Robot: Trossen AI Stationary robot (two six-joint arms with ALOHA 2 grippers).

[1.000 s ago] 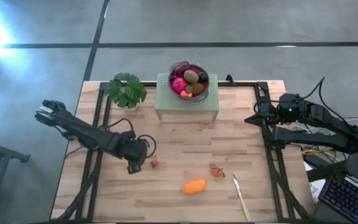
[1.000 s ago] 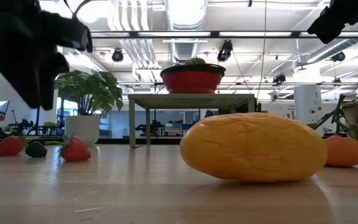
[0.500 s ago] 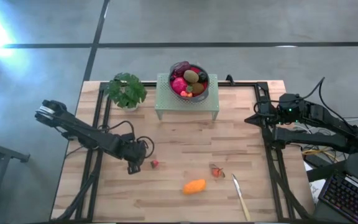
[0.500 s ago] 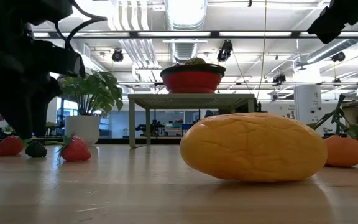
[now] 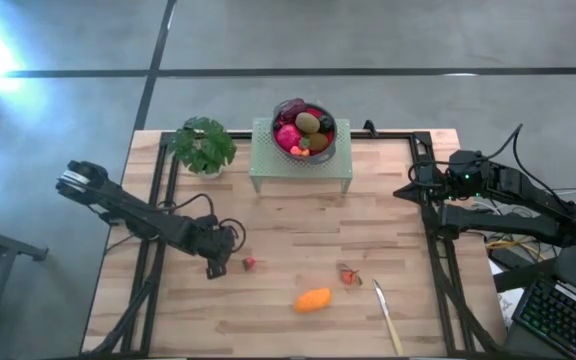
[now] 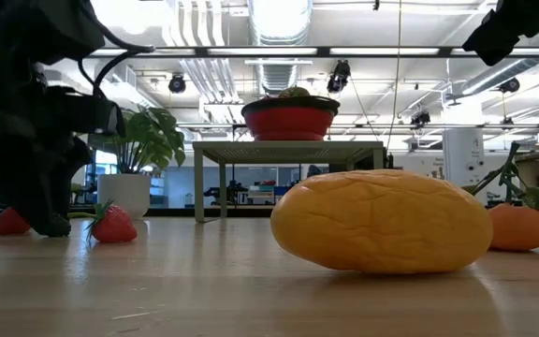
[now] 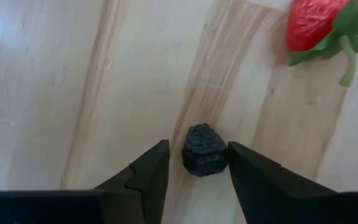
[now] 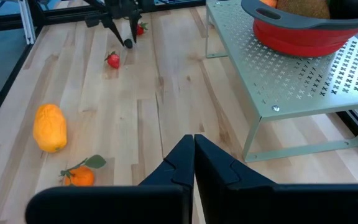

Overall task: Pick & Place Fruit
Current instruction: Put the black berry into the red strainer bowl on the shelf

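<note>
Now the left tool (image 7: 194, 171) has dropped to the tabletop (image 7: 55, 93), its fingers narrowing around, not yet gripping, the small black berry (image 7: 204, 149), so a pick looks imminent.

Two dark jointed arms (black cables looped alongside)

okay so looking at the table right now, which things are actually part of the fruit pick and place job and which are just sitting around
Part of the job: dark berry between the left gripper fingers, strawberry, orange oval fruit, small orange fruit, red bowl of fruit on the raised stand.

Just lying about: potted plant, pale utensil.
</note>
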